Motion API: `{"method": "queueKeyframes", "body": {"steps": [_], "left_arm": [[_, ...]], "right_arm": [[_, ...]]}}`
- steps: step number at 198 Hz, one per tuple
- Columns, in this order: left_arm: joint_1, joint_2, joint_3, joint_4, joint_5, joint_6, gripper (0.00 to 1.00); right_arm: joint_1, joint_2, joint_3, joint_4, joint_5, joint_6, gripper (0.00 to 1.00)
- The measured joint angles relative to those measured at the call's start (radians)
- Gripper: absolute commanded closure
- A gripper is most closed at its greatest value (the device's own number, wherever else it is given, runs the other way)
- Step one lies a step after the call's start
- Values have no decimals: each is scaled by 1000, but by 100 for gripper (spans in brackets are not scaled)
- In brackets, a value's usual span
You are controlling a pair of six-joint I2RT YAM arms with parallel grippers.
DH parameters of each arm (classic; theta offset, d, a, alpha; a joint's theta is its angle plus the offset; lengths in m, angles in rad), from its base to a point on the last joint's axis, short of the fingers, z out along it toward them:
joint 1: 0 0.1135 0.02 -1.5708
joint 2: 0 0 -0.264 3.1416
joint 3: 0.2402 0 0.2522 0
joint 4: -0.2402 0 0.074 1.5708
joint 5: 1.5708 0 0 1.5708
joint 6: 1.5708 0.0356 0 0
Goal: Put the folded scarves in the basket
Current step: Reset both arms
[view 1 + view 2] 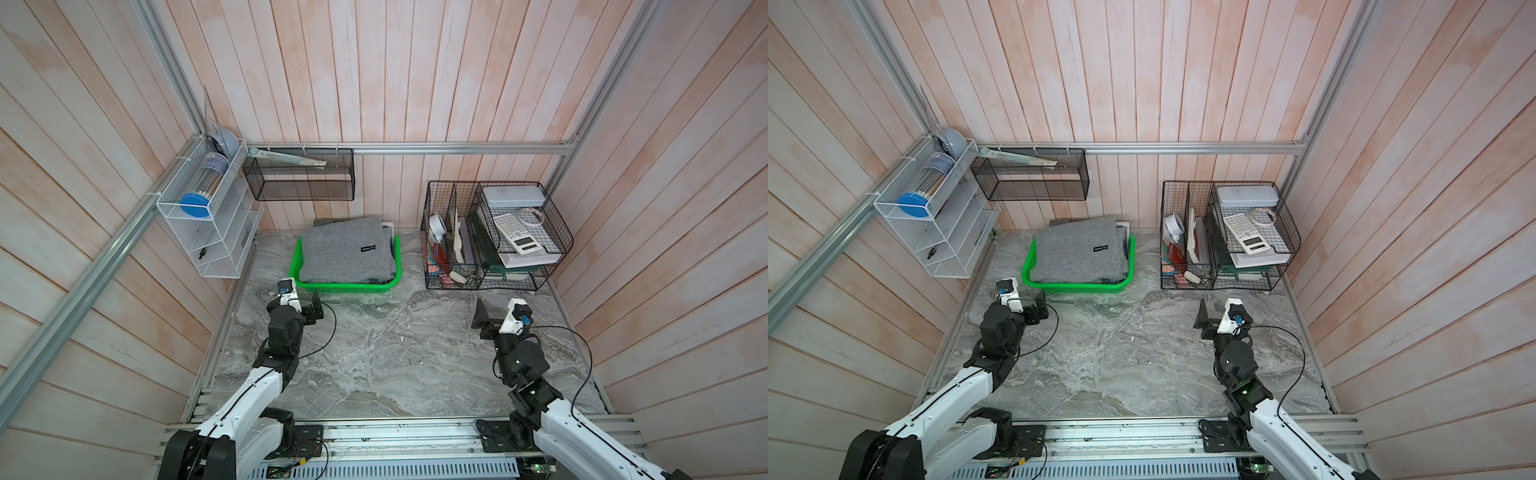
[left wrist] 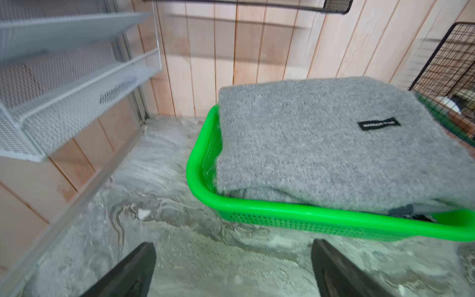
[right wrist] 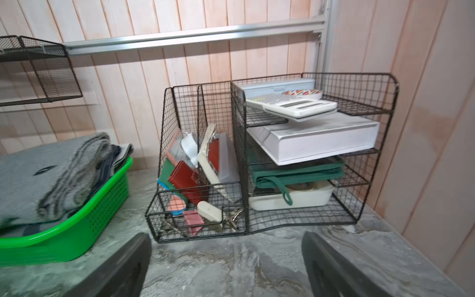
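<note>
A folded grey scarf [image 1: 345,249] [image 1: 1077,253] with a small black label lies in the bright green basket [image 1: 353,286] [image 1: 1079,286] at the back of the marble table, bulging above the rim. In the left wrist view the scarf [image 2: 321,144] fills the basket [image 2: 308,213], and darker folded cloth shows under it. My left gripper [image 1: 313,309] [image 2: 232,246] is open and empty, just in front of the basket's near left corner. To the right, my right gripper [image 1: 484,322] [image 3: 226,239] is open and empty above the table, with the basket [image 3: 64,239] and scarf [image 3: 38,174] off to its side.
A black wire desk organiser [image 1: 494,232] [image 3: 282,154] packed with stationery stands at the back right, close in front of my right gripper. On the walls hang a black mesh shelf [image 1: 299,174] and a white wire rack [image 1: 208,224] [image 2: 64,102], the rack near my left gripper.
</note>
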Motion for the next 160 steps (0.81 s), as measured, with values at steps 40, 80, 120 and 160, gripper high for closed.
{"method": "queueKeyframes", "body": {"steps": [40,80,120,160], "left_arm": [[57,164,-154,309,-3,72,0],[94,306,-167,528,53,101,0],[129,394,-158,650,110,100,0],[167,460,-156,753,157,81,0]], "right_arm": [[-188,71,-36,57,-4,-19,2],[-280,293,-36,196,-90,-21,2],[-341,499,-35,338,-202,-24,2],[-385,680,13,481,-313,-32,2]]}}
